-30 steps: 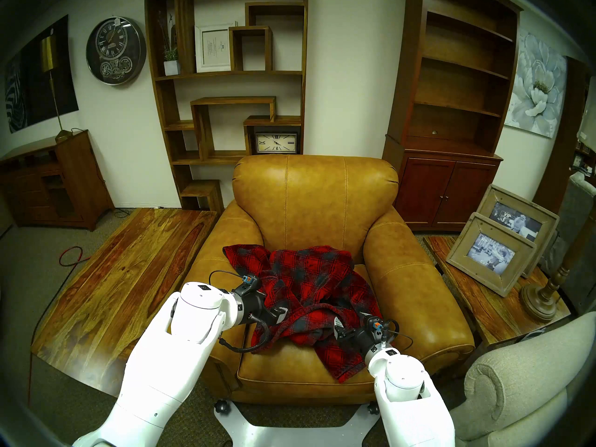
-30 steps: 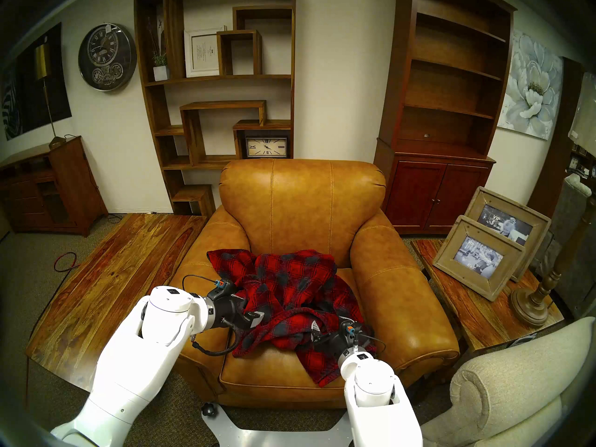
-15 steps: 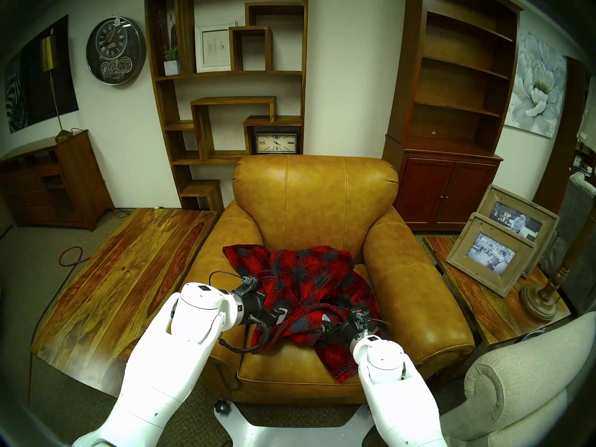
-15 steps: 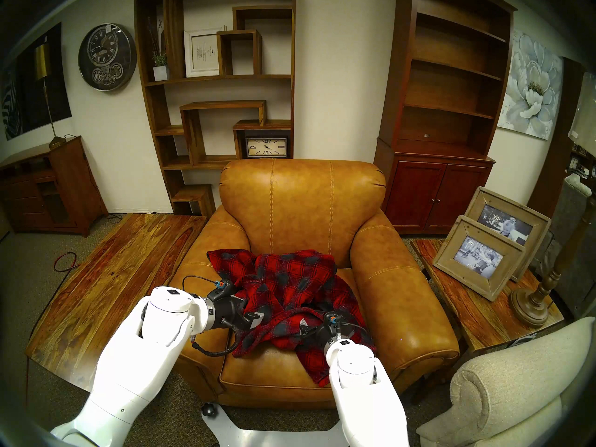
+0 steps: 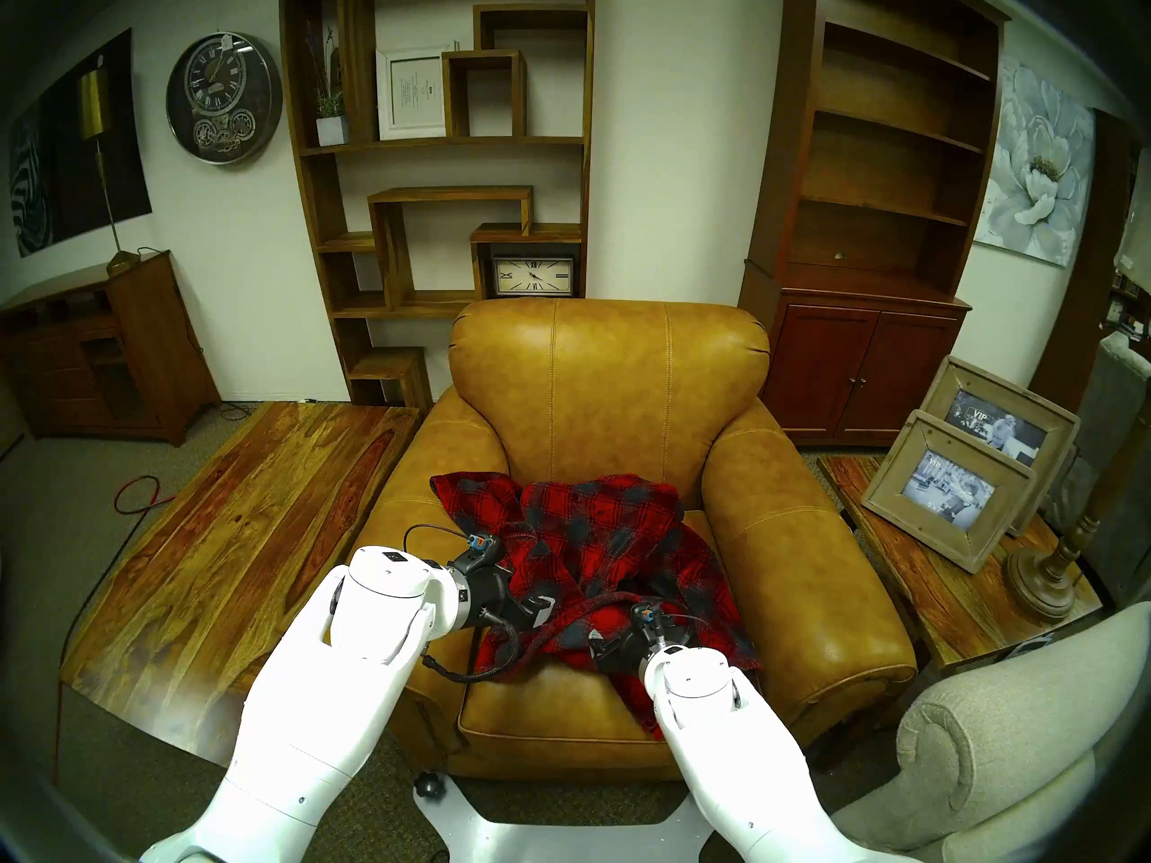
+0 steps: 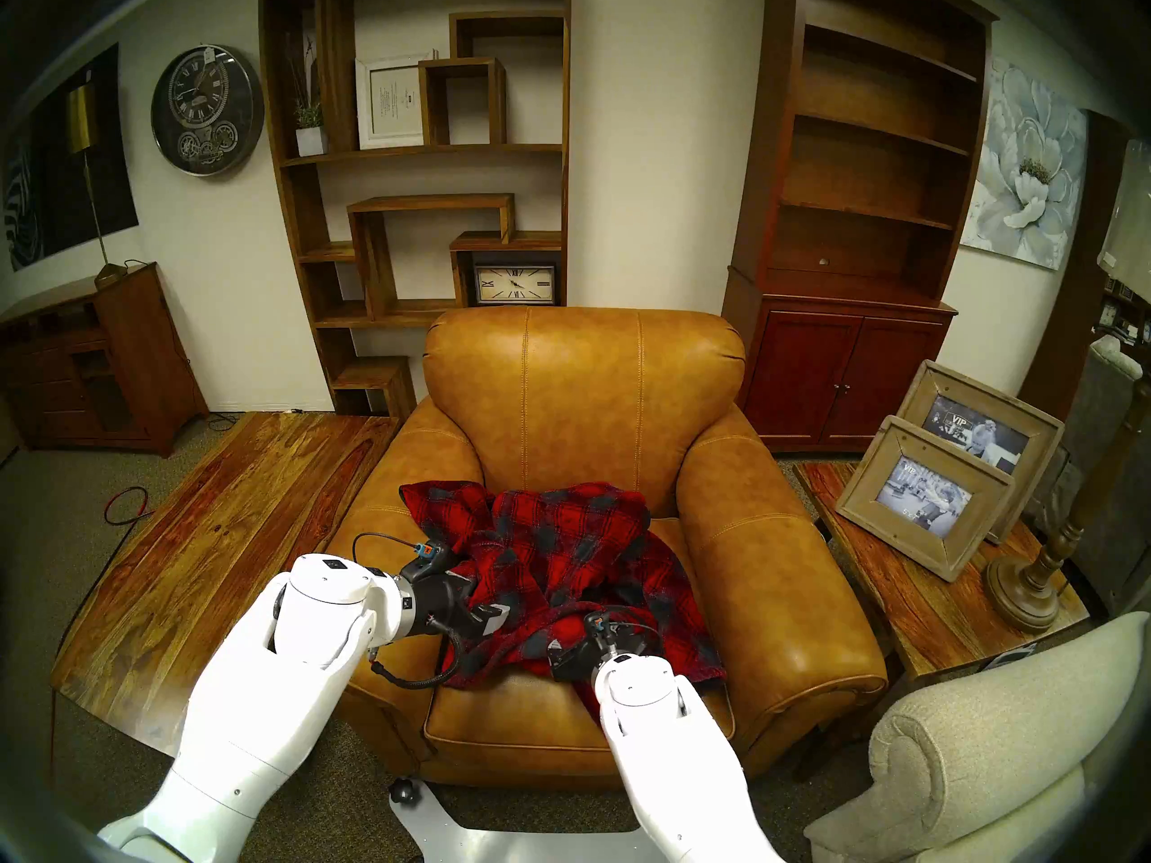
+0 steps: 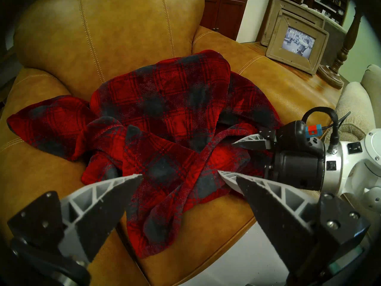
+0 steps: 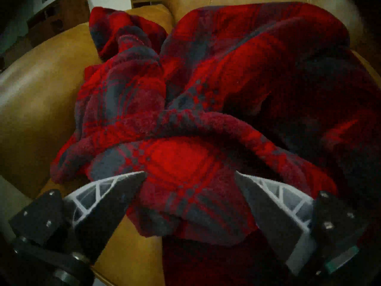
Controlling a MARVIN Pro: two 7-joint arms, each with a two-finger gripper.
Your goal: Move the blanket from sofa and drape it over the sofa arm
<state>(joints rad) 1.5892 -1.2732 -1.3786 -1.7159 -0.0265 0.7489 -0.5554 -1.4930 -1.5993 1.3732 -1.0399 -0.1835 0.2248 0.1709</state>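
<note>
Since a second ago, right end effector (image 8: 190,176) has shifted left across the seat and lower into the blanket (image 5: 598,532); left end effector (image 7: 179,175) holds its place. Count: one blanket, one sofa (image 5: 610,376), two end effectors. Both stand with jaws spread wide, gripping nothing; the right one's fingertips (image 8: 132,182) straddle a rumpled fold at the blanket's front. Blanket is red with dark grey plaid checks, fleecy, bunched in ridges, lying on the seat cushion. Sofa arm (image 5: 803,569) is bare tan leather.
</note>
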